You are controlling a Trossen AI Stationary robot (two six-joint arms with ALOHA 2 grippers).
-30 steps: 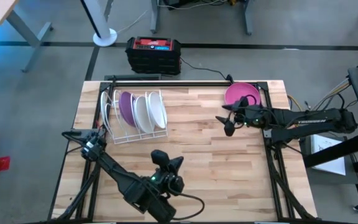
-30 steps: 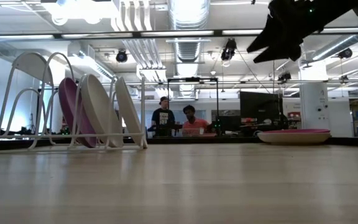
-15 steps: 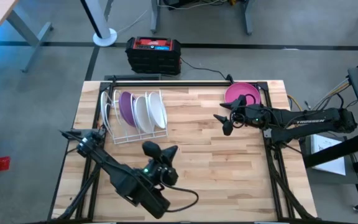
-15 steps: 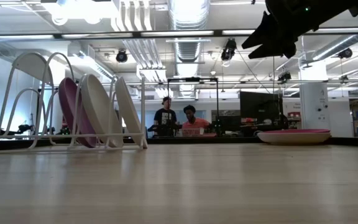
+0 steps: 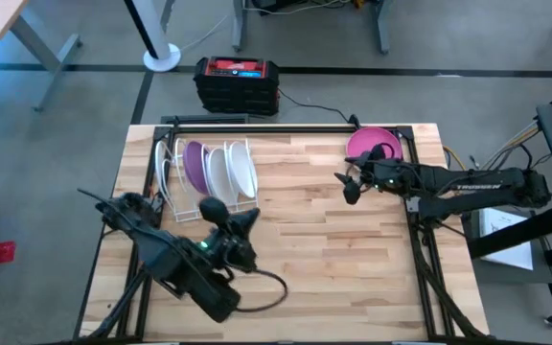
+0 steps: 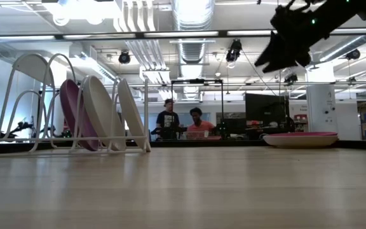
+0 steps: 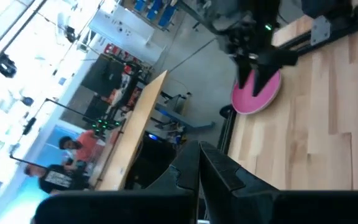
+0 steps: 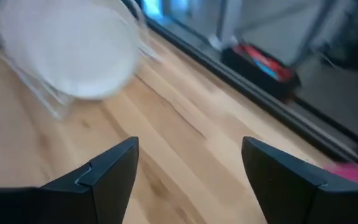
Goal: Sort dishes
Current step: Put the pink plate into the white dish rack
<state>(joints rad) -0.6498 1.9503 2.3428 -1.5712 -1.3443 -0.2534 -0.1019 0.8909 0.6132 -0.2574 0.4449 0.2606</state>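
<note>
A white wire rack [image 5: 204, 182] stands at the table's far left. A purple plate [image 5: 194, 165] and three white plates [image 5: 230, 171] stand on edge in it. At the far right a magenta bowl [image 5: 370, 144] rests on its base on the wood [image 6: 300, 138]. My left gripper [image 5: 228, 213] hovers shut and holds nothing, just near-side of the rack. In the left wrist view its fingers [image 7: 197, 149] meet. My right gripper [image 5: 351, 188] hangs open above the table, near-left of the bowl, and holds nothing [image 8: 188, 162].
A red-and-black box [image 5: 238, 81] sits on the floor beyond the far edge. Two people [image 6: 183, 121] are in the room behind the table. Bare wood [image 5: 333, 259] stretches across the middle and the near right.
My left gripper has travelled from the table's near middle toward the far left and now sits close to the rack's near side. My right gripper has swung a little back and down above the table. The dishes have not moved.
</note>
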